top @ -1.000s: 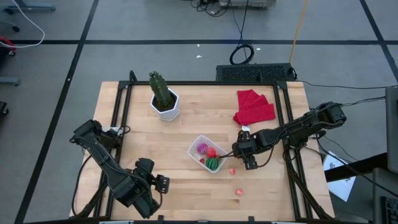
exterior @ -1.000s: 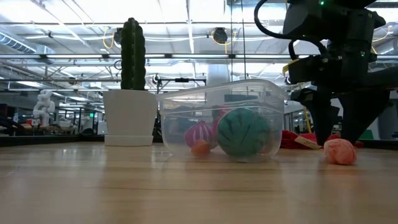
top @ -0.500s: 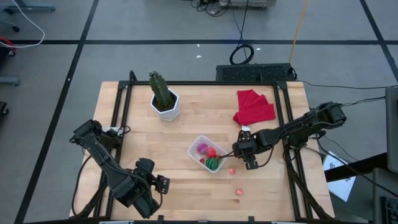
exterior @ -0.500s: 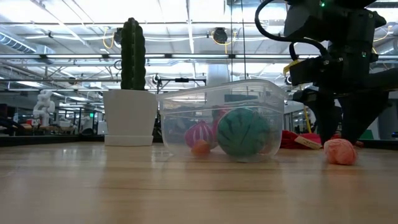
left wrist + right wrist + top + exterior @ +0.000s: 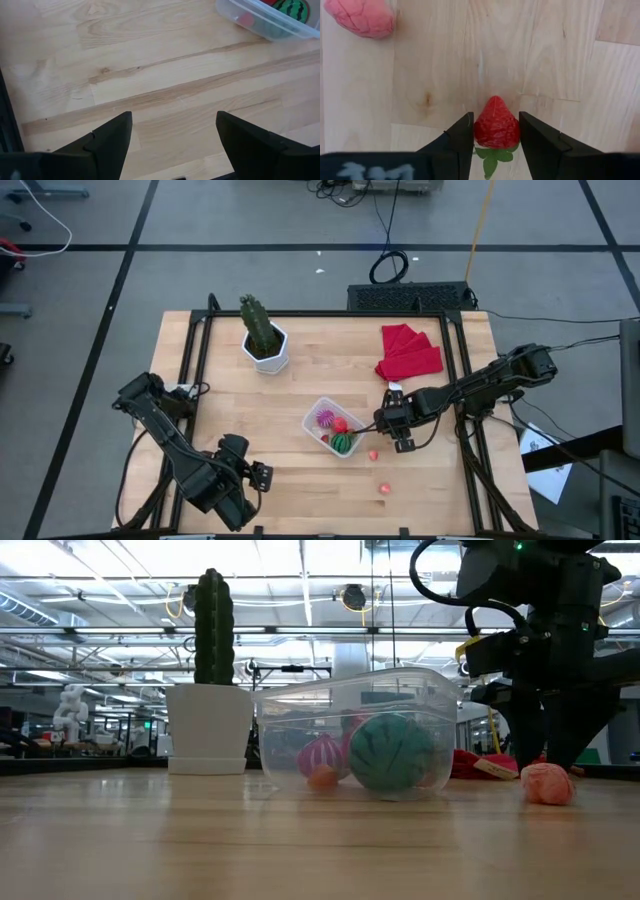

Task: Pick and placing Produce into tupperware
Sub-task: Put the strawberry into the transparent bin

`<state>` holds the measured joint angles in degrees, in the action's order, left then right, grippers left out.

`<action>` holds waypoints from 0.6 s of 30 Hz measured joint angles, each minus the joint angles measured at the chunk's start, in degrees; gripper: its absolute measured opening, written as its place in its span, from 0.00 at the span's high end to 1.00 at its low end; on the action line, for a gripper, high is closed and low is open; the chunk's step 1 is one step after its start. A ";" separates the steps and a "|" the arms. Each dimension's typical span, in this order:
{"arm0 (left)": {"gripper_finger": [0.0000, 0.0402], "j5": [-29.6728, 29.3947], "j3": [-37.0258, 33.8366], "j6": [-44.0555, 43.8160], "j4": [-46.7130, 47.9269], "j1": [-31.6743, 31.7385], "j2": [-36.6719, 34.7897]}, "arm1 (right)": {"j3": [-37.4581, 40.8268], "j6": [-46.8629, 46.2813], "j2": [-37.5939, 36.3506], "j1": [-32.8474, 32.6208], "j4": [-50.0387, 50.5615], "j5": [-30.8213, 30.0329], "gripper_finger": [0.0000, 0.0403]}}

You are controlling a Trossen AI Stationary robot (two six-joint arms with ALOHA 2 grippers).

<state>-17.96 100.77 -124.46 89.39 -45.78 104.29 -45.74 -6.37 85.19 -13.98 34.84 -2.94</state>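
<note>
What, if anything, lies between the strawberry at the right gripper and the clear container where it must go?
Nothing visible lies between them. The right gripper has its fingers on either side of the small red toy strawberry, and only bare wooden table separates it from the clear plastic rectangular container beside it. The pink berry lies off that path.

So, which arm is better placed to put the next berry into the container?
The right arm. Its hand already has a red strawberry between its fingers, just beside the clear container. The left hand waits open near the table's front edge, farther from the container, and it holds nothing.
</note>
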 joint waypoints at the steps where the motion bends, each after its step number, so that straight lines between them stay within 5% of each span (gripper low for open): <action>1: 0.27 0.00 0.00 -0.01 0.03 -0.01 0.00 | 0.00 0.03 0.00 0.00 0.01 0.00 0.67; 18: 0.27 4.56 0.02 -2.20 0.60 -0.17 0.00 | -8.64 3.17 -6.32 0.00 7.32 -0.07 0.68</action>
<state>-13.40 100.79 -126.66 90.00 -45.95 104.29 -54.38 -3.20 78.86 -13.98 42.16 -3.01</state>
